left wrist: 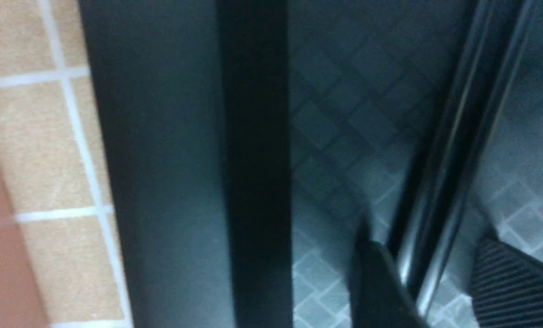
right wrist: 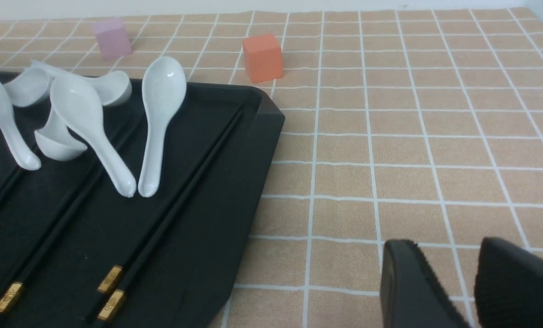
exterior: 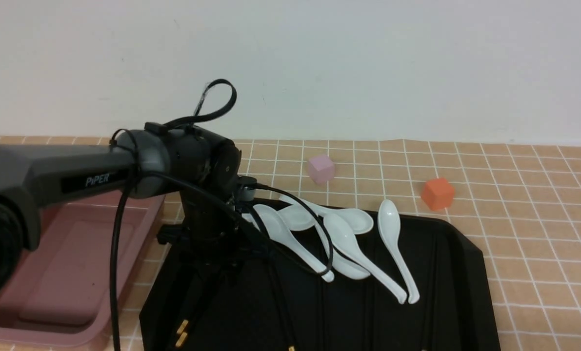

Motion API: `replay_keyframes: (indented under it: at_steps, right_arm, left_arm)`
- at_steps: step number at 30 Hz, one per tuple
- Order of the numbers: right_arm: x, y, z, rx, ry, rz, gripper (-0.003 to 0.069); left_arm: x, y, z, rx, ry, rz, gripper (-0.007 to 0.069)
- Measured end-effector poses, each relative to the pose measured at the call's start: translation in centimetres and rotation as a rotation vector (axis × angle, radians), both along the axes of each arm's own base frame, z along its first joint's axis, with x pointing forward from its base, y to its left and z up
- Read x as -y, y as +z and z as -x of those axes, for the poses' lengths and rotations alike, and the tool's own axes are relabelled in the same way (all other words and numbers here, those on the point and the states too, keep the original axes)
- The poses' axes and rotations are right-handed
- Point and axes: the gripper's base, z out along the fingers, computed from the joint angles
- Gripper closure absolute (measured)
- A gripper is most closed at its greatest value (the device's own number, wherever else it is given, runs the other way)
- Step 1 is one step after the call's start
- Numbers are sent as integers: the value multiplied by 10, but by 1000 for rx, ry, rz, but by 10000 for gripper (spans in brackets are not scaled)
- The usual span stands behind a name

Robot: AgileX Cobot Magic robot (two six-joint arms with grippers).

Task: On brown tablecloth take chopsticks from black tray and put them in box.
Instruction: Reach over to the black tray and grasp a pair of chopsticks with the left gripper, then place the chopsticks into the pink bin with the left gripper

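1. Left arm (exterior: 75, 175), closest to the front camera, enters from 9 o'clock and bends down over the black tray (exterior: 446, 273). Its wrist and cable (exterior: 314, 229) hide the fingers in that view.
2. Left gripper (left wrist: 431, 269), blurred in the left wrist view: fingers apart, astride chopsticks (left wrist: 440, 182) lying on the tray. Contact cannot be judged.
3. Right gripper (right wrist: 448, 264): fingers parted, hovering above the brown tablecloth (right wrist: 412, 150); outside the front view.
4. Counts: four gold chopstick caps in the right wrist view, others cut off. About six overlapping white spoons (exterior: 392, 239). From the tray, one pink cube (exterior: 321, 168) at 12 o'clock, one orange cube (exterior: 437, 193) at 1 o'clock, one box (exterior: 75, 263) at 9 o'clock.
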Motion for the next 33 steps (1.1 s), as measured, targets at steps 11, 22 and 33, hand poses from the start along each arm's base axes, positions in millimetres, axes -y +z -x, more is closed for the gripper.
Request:
replay_keyframes:
  at_steps: [11,22,33]
  right_arm:
    - [0,0,0,0,0,0,419]
    - [0,0,0,0,0,0,419]
    - [0,0,0,0,0,0,419]
  left_arm:
    - [-1,8,5,-25,5,-6,529]
    - [-28,177,29,289,10,26,529]
    - [-175,189,22,303,366,-39,529]
